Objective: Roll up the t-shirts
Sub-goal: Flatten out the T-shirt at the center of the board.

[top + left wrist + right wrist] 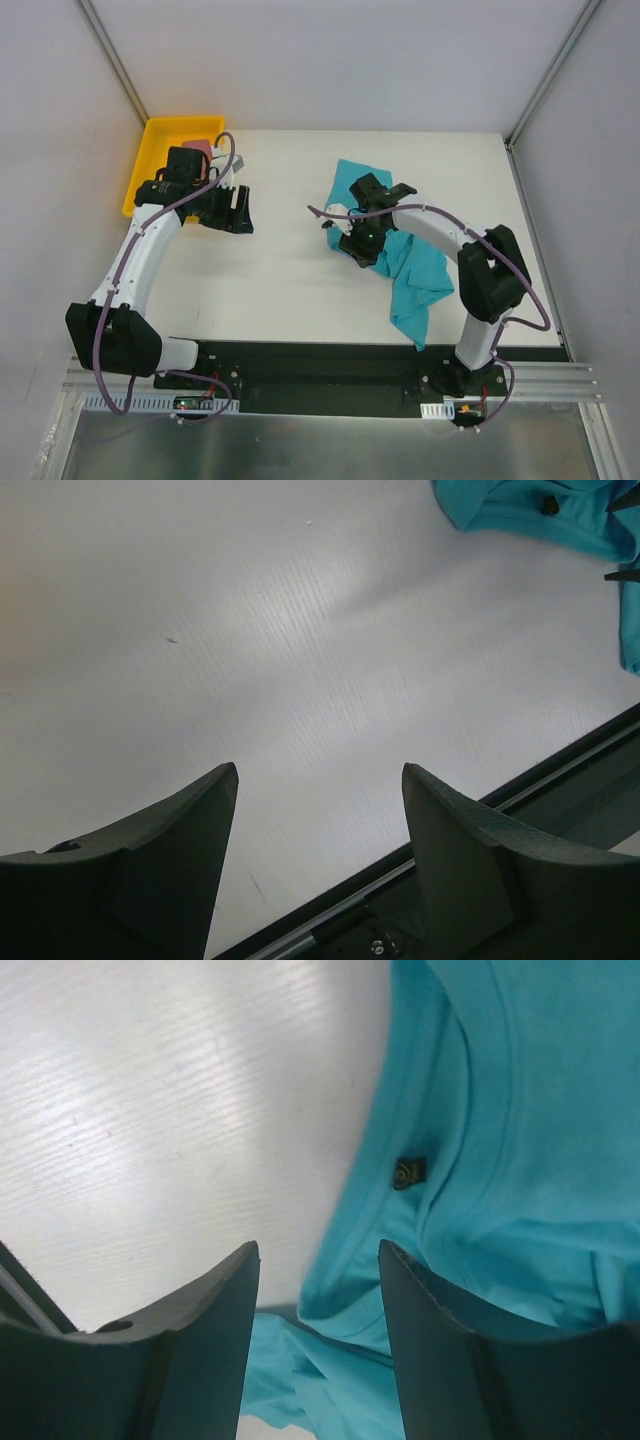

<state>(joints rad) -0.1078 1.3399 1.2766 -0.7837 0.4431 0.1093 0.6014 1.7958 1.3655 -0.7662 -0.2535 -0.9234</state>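
Observation:
The turquoise-teal t-shirt (415,265) lies crumpled on the right half of the white table, one part reaching towards the front edge. My right gripper (352,243) hovers over its left edge, open. In the right wrist view the gripper (318,1250) has its jaws apart over the shirt's neckline hem (470,1110), near the small dark tag (408,1172). The rose-red t-shirt (197,147) lies in the yellow tray. My left gripper (238,212) is open and empty above bare table (318,775). The teal shirt (530,510) shows in a far corner of that view.
The yellow plastic tray (150,165) sits at the back left corner of the table, just behind my left wrist. A black rail (330,352) runs along the table's front edge. Grey walls close in the left, right and back sides.

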